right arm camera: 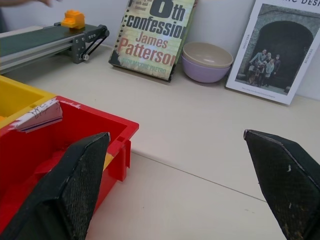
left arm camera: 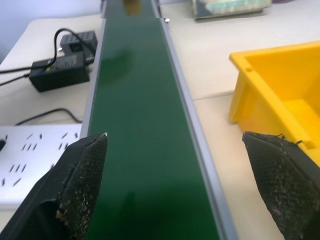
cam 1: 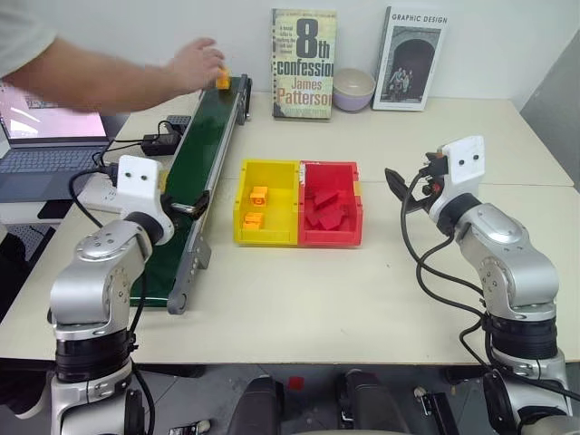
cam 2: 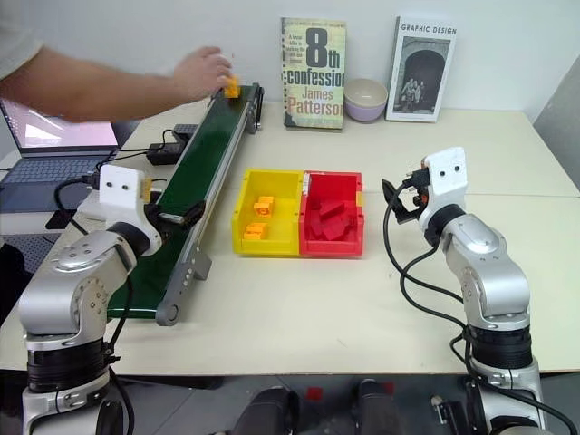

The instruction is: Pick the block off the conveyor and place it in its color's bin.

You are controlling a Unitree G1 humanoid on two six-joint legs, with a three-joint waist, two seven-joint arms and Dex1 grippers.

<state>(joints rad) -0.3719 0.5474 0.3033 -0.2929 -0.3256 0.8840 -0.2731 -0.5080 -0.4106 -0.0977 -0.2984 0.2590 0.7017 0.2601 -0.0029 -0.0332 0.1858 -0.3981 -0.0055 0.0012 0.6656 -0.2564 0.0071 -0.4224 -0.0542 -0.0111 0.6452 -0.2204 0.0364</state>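
The small orange-yellow studded plastic block [cam 1: 222, 80] sits at the far end of the long dark green conveyor belt [cam 1: 201, 154] — straight up-belt from the nearer left gripper [left arm camera: 175, 185], fingers wide apart, empty.

1. Light is bright, even and soft across the pale table [cam 1: 381, 299]; shadows under the bins and books are faint.
2. The person's arm [cam 1: 100, 77] is smeared by motion blur.
3. The laptop screen [cam 1: 45, 118] glows washed-out pink-white.
4. In the left wrist view, the left gripper's fingers [left arm camera: 80, 185] and the belt's far end look soft.
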